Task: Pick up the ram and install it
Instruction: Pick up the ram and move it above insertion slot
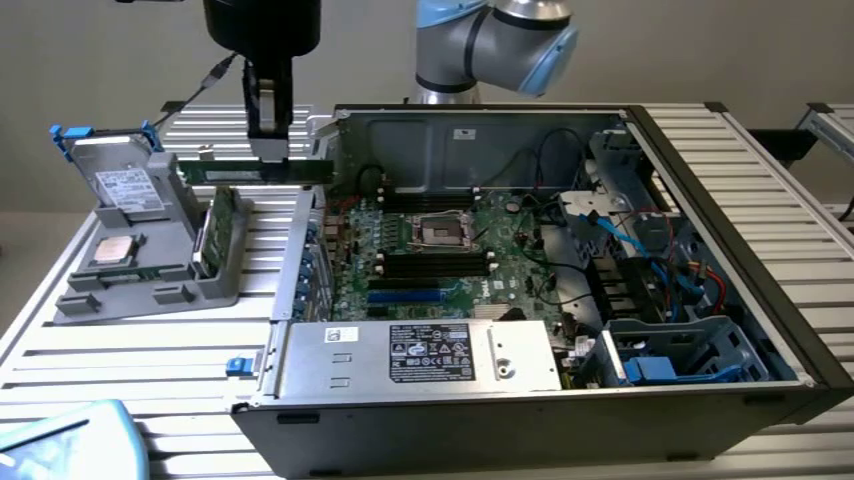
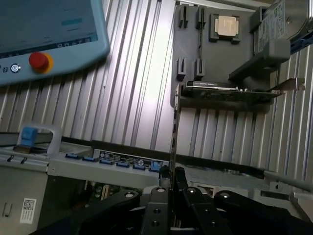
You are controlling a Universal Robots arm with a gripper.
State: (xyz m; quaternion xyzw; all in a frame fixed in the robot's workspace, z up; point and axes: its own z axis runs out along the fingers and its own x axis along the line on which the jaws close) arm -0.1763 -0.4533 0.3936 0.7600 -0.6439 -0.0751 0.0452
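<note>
The arm's black pincer (image 1: 271, 148) is clamping the ram (image 1: 220, 171), a long, thin, dark-green circuit-board stick, at the middle of its upper edge. The stick is hanging level in the air on the exterior view's left. It is above the far end of the grey plastic parts holder (image 1: 147, 290) and just beside the far left corner of the open black computer case (image 1: 534, 440). It is touching nothing but the fingers. In the wrist view the stick (image 2: 174, 132) is showing edge-on, as a thin line running out from between the closed fingertips.

I am judging that the picking-up is done and the carrying toward the case is the step in hand; the installing is not yet done. Seating the stick is calling for its long edge to line up with one of the black memory slots (image 1: 427, 263) on the green motherboard (image 1: 521, 255), and then for a straight press down.

The upright metal wall (image 1: 300, 250) of the case is standing between the stick and the board, so the lower edge is needing to pass above this rim. The room over the slots is looking open. The silver power supply box (image 1: 427, 350) is lying nearer, and the blue and black cables (image 1: 638, 232) are lying to the right, well apart from the slots.
</note>
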